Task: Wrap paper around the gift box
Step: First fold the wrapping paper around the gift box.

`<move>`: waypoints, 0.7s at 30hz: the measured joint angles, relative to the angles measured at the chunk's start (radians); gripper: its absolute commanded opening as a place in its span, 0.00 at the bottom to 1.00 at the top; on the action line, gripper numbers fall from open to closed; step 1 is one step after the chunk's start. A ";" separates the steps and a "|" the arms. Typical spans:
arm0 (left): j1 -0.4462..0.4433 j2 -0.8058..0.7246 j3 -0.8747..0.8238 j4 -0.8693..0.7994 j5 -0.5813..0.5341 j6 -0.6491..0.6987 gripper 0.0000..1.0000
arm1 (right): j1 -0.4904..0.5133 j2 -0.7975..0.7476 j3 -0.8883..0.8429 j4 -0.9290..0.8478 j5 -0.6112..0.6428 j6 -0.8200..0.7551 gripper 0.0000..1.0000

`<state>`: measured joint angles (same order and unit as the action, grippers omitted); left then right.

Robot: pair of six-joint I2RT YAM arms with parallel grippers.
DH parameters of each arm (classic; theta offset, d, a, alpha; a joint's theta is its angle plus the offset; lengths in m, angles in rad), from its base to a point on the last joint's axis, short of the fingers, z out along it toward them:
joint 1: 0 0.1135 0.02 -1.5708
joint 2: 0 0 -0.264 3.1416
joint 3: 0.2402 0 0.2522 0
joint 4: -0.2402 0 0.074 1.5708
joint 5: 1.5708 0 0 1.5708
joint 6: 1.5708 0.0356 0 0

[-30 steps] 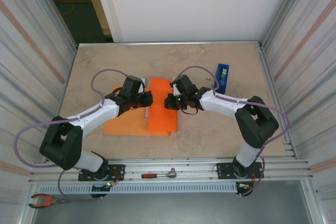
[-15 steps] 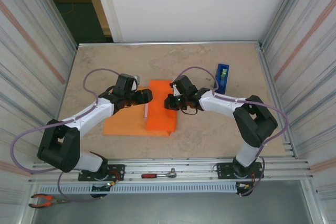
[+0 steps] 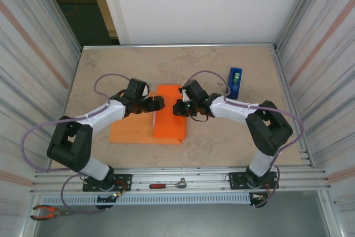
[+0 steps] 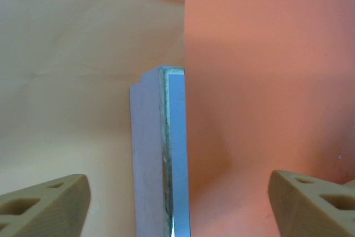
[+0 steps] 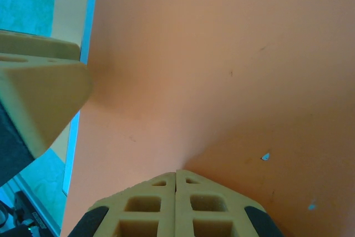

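Beige stone-look tabletop (image 3: 233, 137), both arms meeting over the middle.

Thin matte bright orange paper sheet (image 3: 169, 120) is centre-left on the table. Its left part lies flat and its right part is folded over as a flap covering the box.

Small flat pale pink gift box (image 4: 147, 159) sits on the sheet under that flap. Only its left edge shows, a pale sliver in the top view (image 3: 153, 119). It is not fully wrapped: one side is open and no tape is visible.

Left gripper (image 3: 157, 104) is at the box's exposed edge. In its wrist view (image 4: 177, 203) the fingers stand wide apart on either side of that edge, holding nothing.

Right gripper (image 3: 177, 107) is over the flap from the right. Its fingertips are together (image 5: 176, 192), nothing is seen between them, and they appear to rest against the paper.

Upright blue tape dispenser (image 3: 235, 82) stands well apart, beyond the right arm.

Small red-handled ratchet (image 3: 168, 184) lies on the front rail, unused.

Risks, as judgement:
- The flap looks unsecured, so if the right tips lift it likely springs open.
- Left fingers closing or pushing here could shove the box sideways out from under the flap, or skew the crease.
- Hard pressure from the right tips could dent or tear the thin paper.
- Fetching tape takes one arm away, leaving a single hold-down, so the fold may slip.
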<state>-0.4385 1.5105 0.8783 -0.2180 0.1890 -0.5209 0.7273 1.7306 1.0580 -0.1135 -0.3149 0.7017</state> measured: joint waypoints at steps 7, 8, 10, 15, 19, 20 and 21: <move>-0.024 -0.005 -0.060 0.086 0.013 -0.030 0.39 | -0.002 0.002 0.001 0.000 -0.004 0.000 0.00; -0.027 -0.006 -0.062 0.089 0.010 -0.033 0.36 | -0.003 0.002 0.001 -0.001 -0.005 0.000 0.00; -0.029 -0.008 -0.066 0.101 0.009 -0.036 0.33 | -0.011 0.002 0.006 -0.007 -0.013 -0.001 0.00; -0.043 -0.010 -0.073 0.124 -0.003 -0.038 0.32 | -0.049 -0.025 0.009 -0.026 -0.023 -0.003 0.14; -0.050 -0.019 -0.086 0.140 -0.019 -0.045 0.31 | -0.096 -0.105 0.003 -0.023 -0.018 0.001 0.15; -0.053 -0.020 -0.088 0.143 -0.026 -0.046 0.31 | -0.108 -0.127 0.001 -0.019 -0.019 0.001 0.14; -0.055 -0.021 -0.089 0.145 -0.031 -0.049 0.31 | -0.119 -0.143 0.000 -0.016 -0.019 0.001 0.12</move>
<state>-0.4934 1.4895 0.7891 -0.0731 0.1581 -0.5701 0.6079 1.5879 1.0580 -0.1299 -0.3344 0.7025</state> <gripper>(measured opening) 0.317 0.146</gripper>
